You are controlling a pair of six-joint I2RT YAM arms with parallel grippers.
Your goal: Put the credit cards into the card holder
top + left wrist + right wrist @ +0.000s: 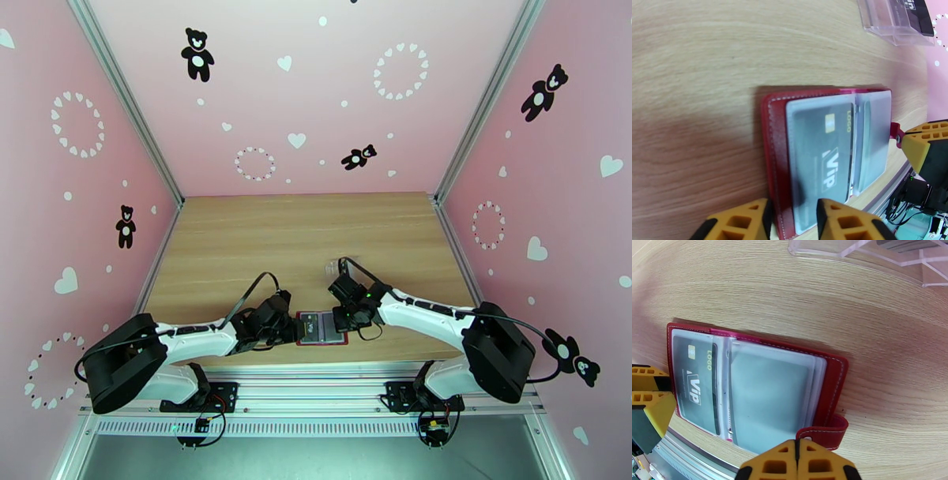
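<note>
Pale wood-grain table (316, 229) boxed in by pink walls (316, 118) printed with black bears and white hearts. From the left: left gripper (794, 205), yellow fingers (738, 223) narrowly parted over the card holder (772, 158) (dark-red stitched leather, open flat at the table's near edge), one dark glossy credit card (821, 158) inside its frosted sleeve (877, 130); then right gripper (798, 447), pressed closed beside the snap tab (825, 429).

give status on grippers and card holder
Left gripper open at card holder edge. Right gripper shut by snap tab. One dark card sleeved. Nothing blocking.
</note>
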